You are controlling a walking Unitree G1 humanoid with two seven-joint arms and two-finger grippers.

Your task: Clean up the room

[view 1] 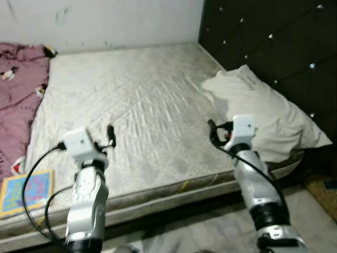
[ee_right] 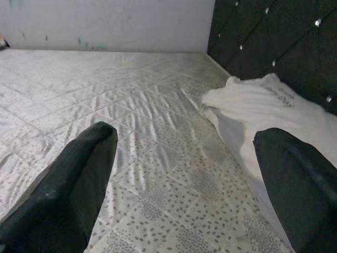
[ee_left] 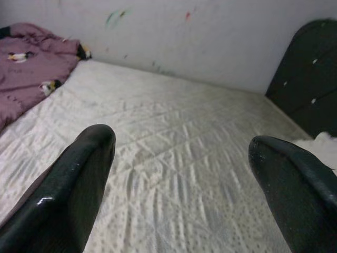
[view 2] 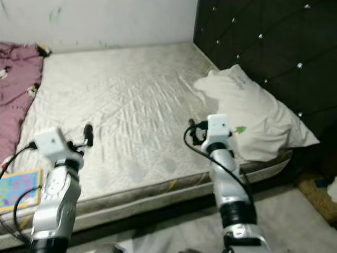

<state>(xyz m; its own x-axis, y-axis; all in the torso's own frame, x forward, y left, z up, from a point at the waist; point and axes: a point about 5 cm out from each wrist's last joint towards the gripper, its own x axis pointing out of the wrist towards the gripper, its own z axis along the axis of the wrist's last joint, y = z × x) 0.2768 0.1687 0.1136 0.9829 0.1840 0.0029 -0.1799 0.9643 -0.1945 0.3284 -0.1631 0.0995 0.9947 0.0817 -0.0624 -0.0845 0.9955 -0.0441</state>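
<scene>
A bare quilted mattress [view 1: 137,105] lies before me. A white pillow [view 1: 258,108] rests at its right end against the dark tufted headboard [view 1: 274,37]. A mauve blanket [view 1: 18,95] is bunched at the left end. My left gripper [view 1: 109,134] hovers open over the near left part of the mattress, holding nothing. My right gripper [view 1: 213,132] hovers open over the near right part, just beside the pillow's near edge, with nothing between its fingers [ee_right: 68,190].
A colourful flat book [view 1: 26,191] lies on the mattress's near left corner beside the blanket. Grey floor [view 1: 200,232] runs along the bed's near side. A white wall [view 1: 105,21] stands behind the bed. Some small items sit on the floor at far right [view 1: 329,184].
</scene>
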